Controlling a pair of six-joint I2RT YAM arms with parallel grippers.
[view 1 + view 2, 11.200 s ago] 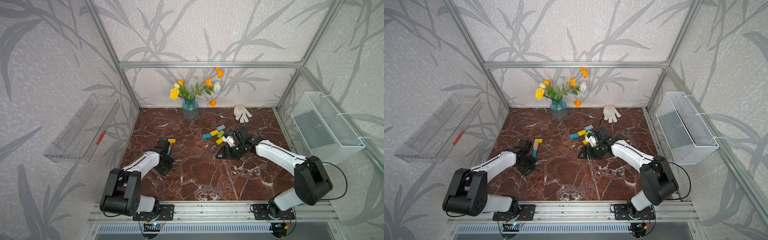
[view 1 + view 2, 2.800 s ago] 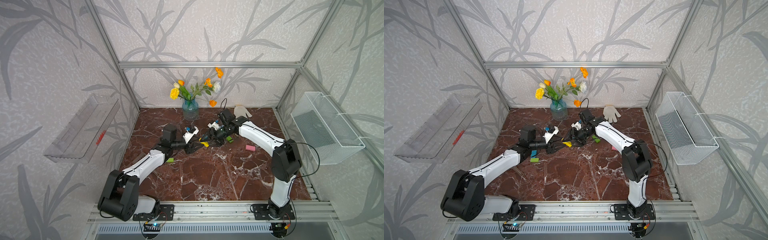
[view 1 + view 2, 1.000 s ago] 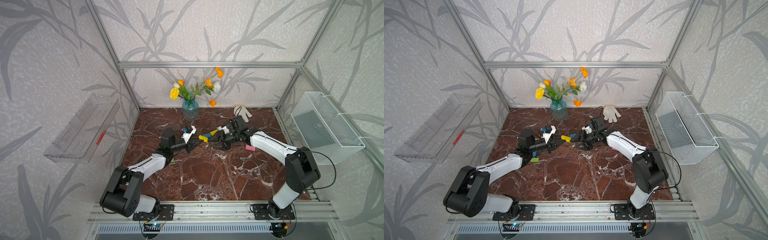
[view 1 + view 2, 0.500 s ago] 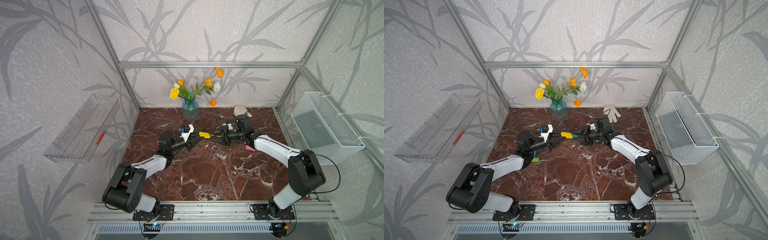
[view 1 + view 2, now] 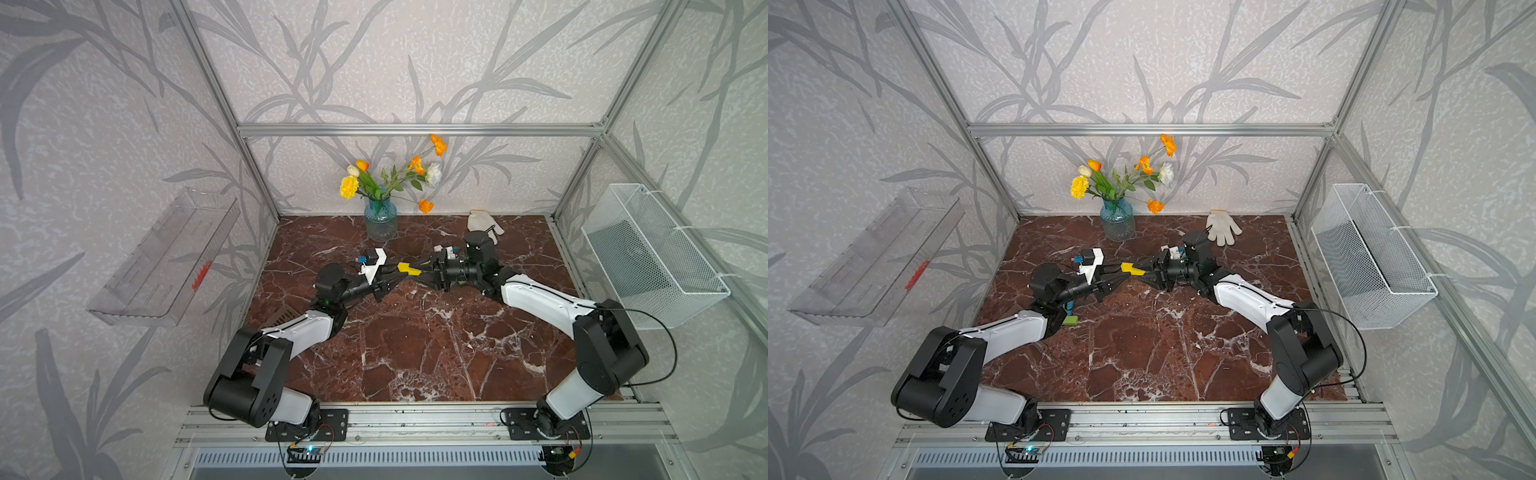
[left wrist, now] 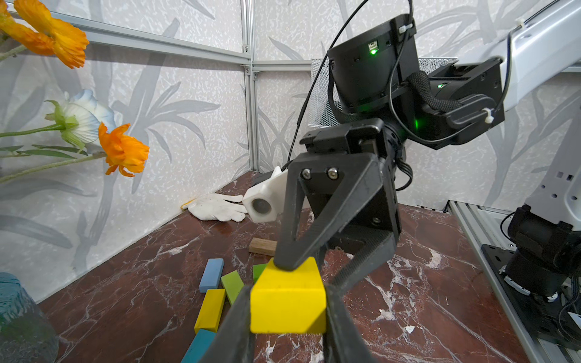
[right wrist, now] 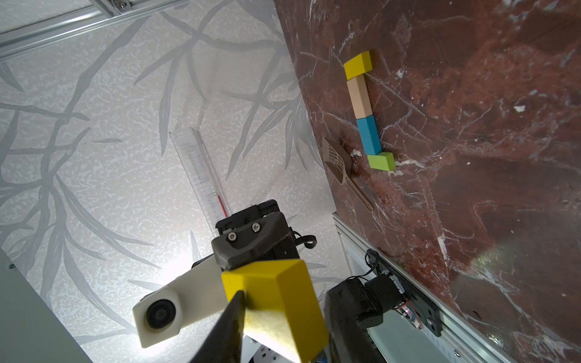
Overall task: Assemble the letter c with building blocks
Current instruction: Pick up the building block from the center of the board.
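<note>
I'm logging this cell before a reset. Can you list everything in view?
table: 1, brown marble, floor of the cell
yellow block: 1, yellow, in the air over mid-table
row: 4 blocks, yellow, tan, blue, green, end to end on the table's left side, the green one turned at the corner
loose blocks: 6 seen, blue, two green, yellow, teal, brown, on the table toward the back
spatula: 1, tan, beside the row
vase: 1, teal glass, back of the table
flowers: several, orange, yellow, white, in the vase
glove: 1, white, back right
tray: 1, clear, left wall
basket: 1, white wire, right wall
left gripper: 1, black, shut on the yellow block
right gripper: 1, black, at the block's other end, grip unclear
</note>
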